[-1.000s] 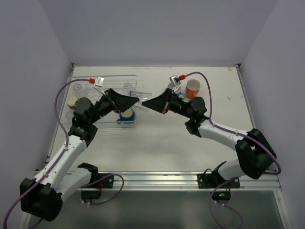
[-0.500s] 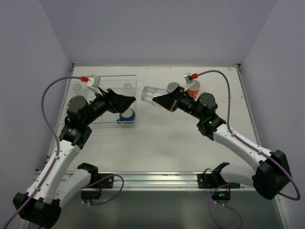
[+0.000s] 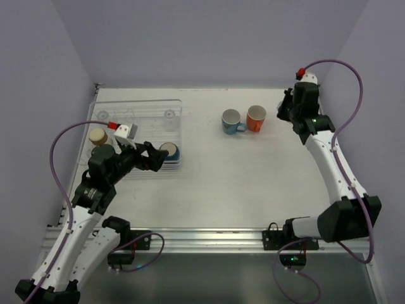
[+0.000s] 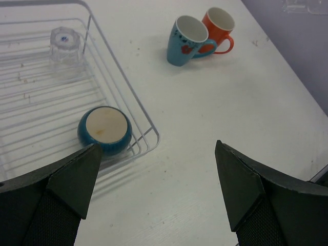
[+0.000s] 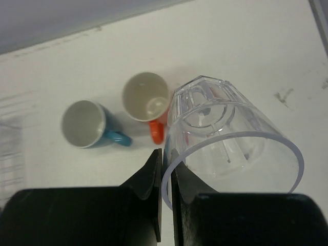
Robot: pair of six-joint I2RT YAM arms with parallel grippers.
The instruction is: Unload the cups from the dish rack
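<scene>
Clear faceted cup point(image 5: 228, 125), prob. plastic, in R gripper point(image 5: 165, 171).

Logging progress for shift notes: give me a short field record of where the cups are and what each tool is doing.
On table: light-blue mug, orange mug, side by side
In dish rack: dark-blue cup upside down, small clear cup, tan cup at left edge
Right tool: shut on held clear cup
Left tool: open, near dark-blue cup
</scene>
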